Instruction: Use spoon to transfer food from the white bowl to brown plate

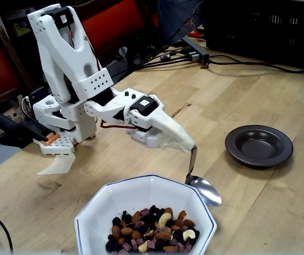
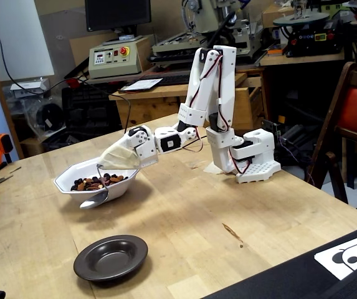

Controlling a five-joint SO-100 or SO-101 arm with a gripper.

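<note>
My gripper (image 1: pixel 188 147), its fingers wrapped in beige tape, is shut on the spoon's handle. The silver spoon (image 1: pixel 206 191) hangs down from it. Its oval bowl looks empty and sits just outside the right rim of the white bowl (image 1: pixel 103 199). The food (image 1: pixel 152 231), nuts and dark dried fruit, lies in the near part of that bowl. Farther right, the brown plate (image 1: pixel 259 144) looks bare. From the other side, the gripper (image 2: pixel 105 167) is over the white bowl (image 2: pixel 72 179), the spoon (image 2: pixel 93 202) is low against its front wall, and the brown plate (image 2: pixel 111 256) lies nearer the camera.
The arm's white base (image 1: pixel 61 130) stands at the left, with a white wedge piece (image 1: pixel 56 163) on the table before it. Cables and a black crate (image 1: pixel 263 24) line the back edge. A red chair (image 2: pixel 352 118) stands behind the arm at the back left.
</note>
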